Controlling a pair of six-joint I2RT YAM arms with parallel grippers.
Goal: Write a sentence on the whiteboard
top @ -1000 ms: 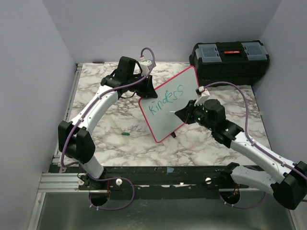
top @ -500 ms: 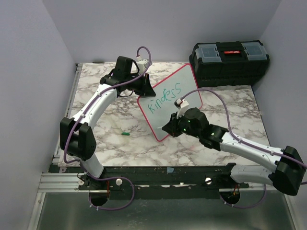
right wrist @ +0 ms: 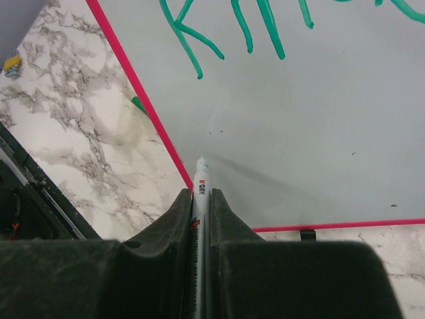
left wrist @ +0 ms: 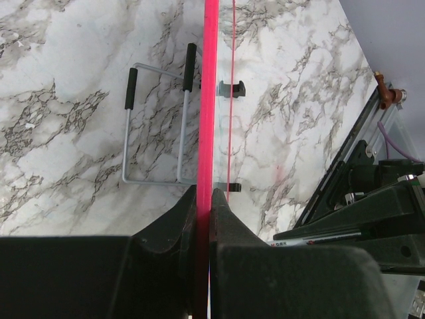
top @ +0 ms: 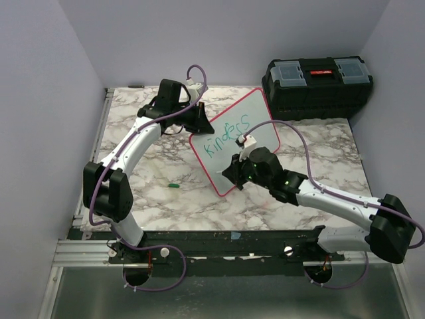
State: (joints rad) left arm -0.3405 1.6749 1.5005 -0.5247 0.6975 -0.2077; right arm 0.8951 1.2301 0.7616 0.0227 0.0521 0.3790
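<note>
The whiteboard (top: 260, 109), white with a red-pink rim, stands tilted in the middle of the marble table. One line of the sentence (top: 228, 135), green lettering reading "Kindess", runs across its upper half. My left gripper (top: 199, 123) is shut on the board's upper left rim; in the left wrist view the rim (left wrist: 210, 100) runs edge-on between the jaws (left wrist: 204, 196). My right gripper (top: 230, 171) is shut on a white marker (right wrist: 200, 176). The marker's tip sits over the blank lower left part of the board (right wrist: 312, 133), below the lettering (right wrist: 259, 26) and close to the rim.
A black toolbox (top: 317, 83) stands at the back right. A small green cap (top: 173, 185) lies on the table left of the board. A wire stand (left wrist: 156, 126) sits behind the board. Purple walls close in the left, back and right sides.
My right gripper has carried the marker left and down, from beside the end of the word to the board's lower left. The left gripper and board shifted slightly left.
</note>
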